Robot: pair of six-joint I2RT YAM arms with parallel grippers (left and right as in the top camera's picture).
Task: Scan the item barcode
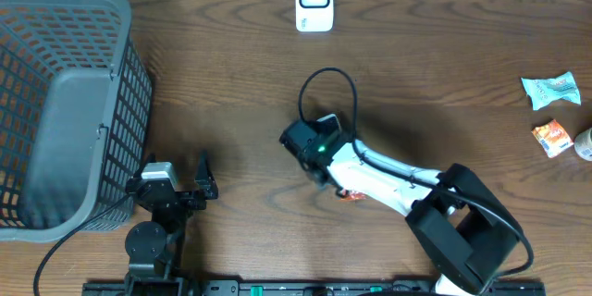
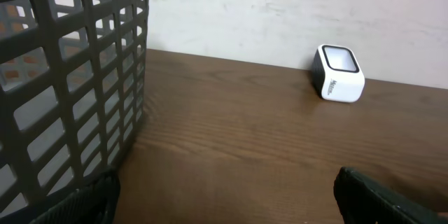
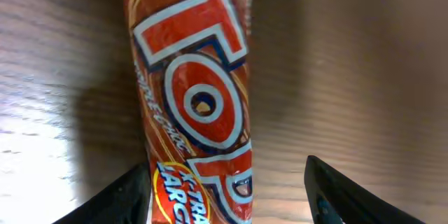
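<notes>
**Candy bar [image 3: 196, 98] sits unclamped between parted fingers, barcode out of sight**

At the left edge of the wooden table [image 1: 231, 83], beside the grey mesh basket [image 1: 65, 0], the left gripper [image 1: 205, 178] stands idle with its fingers spread wide and nothing between them. The white scanner [image 1: 314, 0] waits at the far edge, well apart from the work.

At centre, the right gripper [image 3: 227, 182] straddles the bar, fingers apart and not yet clamped. One finger sits just beside the wrapper while the other stands clear, so an uneven close could shove the bar sideways or pinch only its edge. The glossy wrapper may also slip. No barcode shows on the upturned face; it is likely underneath, so a grip could cover it or present the wrong side.

The bar lies flat, logo side up. Its long axis runs away from the wrist camera, between the fingers, leaning slightly. Overhead shows only a sliver under the arm.
</notes>
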